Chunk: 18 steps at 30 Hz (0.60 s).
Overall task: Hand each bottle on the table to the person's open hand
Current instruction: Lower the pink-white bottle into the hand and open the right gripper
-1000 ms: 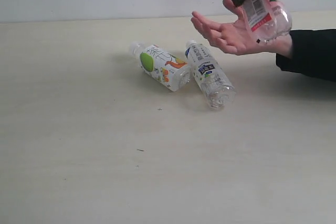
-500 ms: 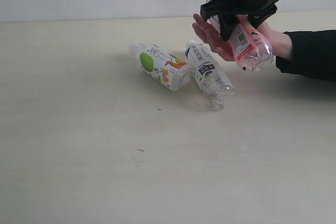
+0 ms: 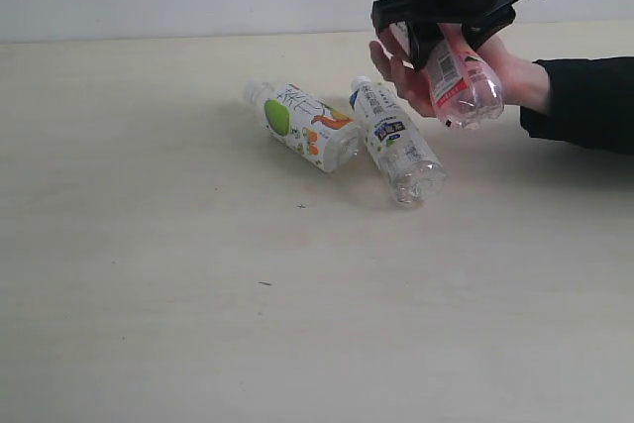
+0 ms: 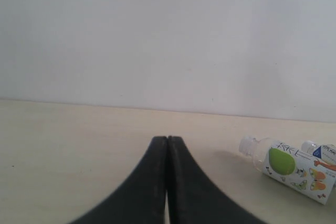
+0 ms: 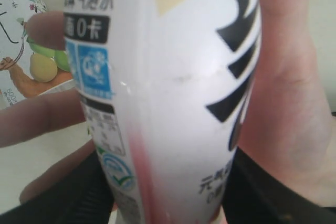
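Fruit-label bottle (image 3: 305,127) and blue-white bottle (image 3: 396,142) block the table (image 3: 198,324) beside the person's hand (image 3: 404,76); elsewhere it lies open.

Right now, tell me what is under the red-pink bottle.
The person's open hand lies under the red-pink bottle, fingers and wrist showing either side. Its palm is covered by the bottle, so contact cannot be judged.

pink-labelled bottle (image 3: 464,88), green-orange fruit-print bottle (image 3: 302,124), cream table (image 3: 198,294)
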Tool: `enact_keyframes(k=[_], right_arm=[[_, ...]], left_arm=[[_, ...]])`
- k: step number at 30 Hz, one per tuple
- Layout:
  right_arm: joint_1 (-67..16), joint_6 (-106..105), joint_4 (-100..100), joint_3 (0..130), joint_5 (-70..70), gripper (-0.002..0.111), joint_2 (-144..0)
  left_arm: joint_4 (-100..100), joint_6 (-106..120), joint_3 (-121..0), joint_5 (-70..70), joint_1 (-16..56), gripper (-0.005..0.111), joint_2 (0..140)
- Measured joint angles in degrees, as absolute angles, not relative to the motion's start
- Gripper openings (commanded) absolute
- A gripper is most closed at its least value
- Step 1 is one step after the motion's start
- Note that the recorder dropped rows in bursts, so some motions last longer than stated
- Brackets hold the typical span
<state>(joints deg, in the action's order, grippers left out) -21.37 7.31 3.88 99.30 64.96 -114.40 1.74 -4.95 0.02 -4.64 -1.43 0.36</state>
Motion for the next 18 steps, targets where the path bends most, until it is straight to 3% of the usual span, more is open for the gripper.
enact_keyframes(k=[5,10,18], right_arm=[[-21.37,7.31,3.88,99.30,64.96,0.053,-114.40],[-21.37,7.31,3.79,99.30,64.74,0.076,-114.40],[-21.37,6.95,3.79,99.30,64.48,0.096,-114.40]], left_arm=[[1.74,-4.95,0.02,-4.64,-1.43,0.000,0.36],[1.74,-4.95,0.02,-4.64,-1.43,0.000,0.36],[1.74,-4.95,0.02,-4.64,-1.43,0.000,0.36]])
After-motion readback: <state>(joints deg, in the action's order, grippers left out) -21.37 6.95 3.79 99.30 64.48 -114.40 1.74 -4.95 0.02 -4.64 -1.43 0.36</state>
